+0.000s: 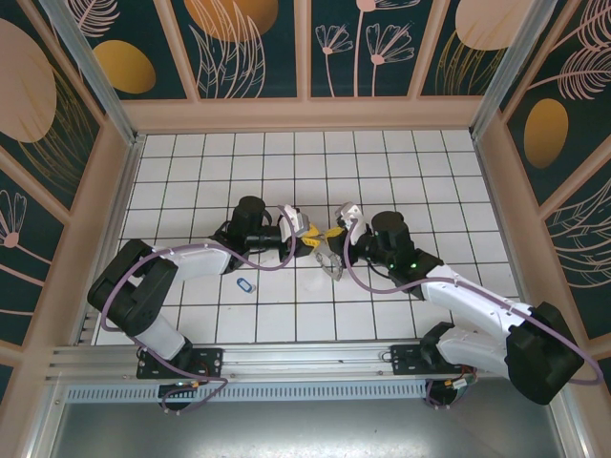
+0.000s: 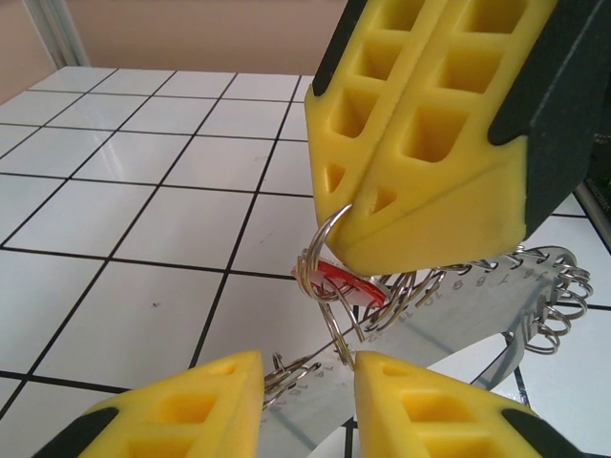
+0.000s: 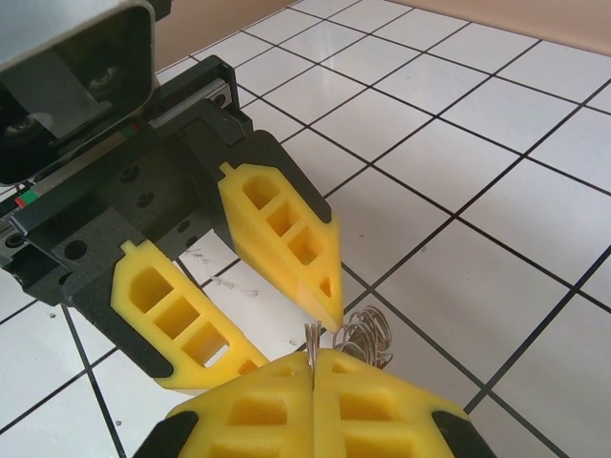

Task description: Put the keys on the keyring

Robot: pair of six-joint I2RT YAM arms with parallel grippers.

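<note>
White tiled floor (image 1: 220,153); right hand (image 3: 313,355) pinched shut, apparently on keyring (image 2: 487,296); left hand (image 2: 307,367) narrowly parted beside red key (image 2: 346,283).

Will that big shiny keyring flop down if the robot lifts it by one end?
Probably it sags only a little: the keyring looks like a thin flat metal band, so springy rather than limp. The small wire loops strung along it hang loose, so they would likely swing and slide. Its shiny surface may be slippery to pinch.

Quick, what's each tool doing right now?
Left tool: open, fingers apart.
Right tool: shut on a thin wire ring.
</note>
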